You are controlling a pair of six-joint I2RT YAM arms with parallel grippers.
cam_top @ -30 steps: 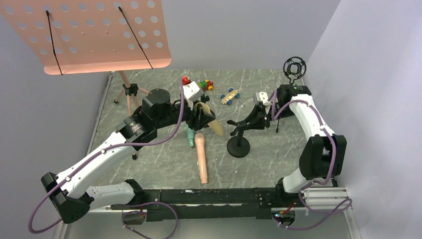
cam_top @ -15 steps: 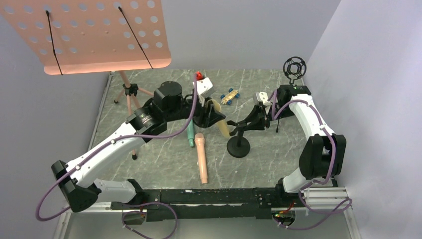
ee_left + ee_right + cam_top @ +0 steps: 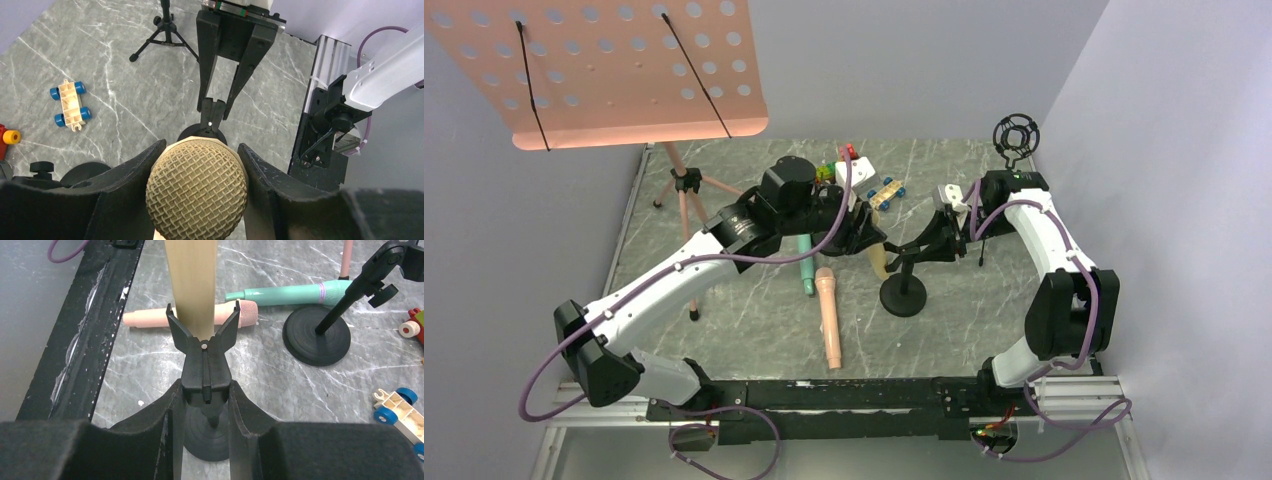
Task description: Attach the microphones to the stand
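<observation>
Left gripper (image 3: pixel 201 150) clenched on head end of pale yellow plastic microphone (image 3: pixel 191 285), one of three. Handle stands just in front of prongs of forked black clip (image 3: pixel 202 347) on round-base stand (image 3: pixel 904 295). Right gripper (image 3: pixel 204 390) clamps clip from both sides. Two more lie on grey marble table (image 3: pixel 984 300) near stand: peach-pink microphone (image 3: pixel 829 315), mint-green microphone (image 3: pixel 807 270). One cream toy car with blue wheels (image 3: pixel 885 192) further back.
</observation>
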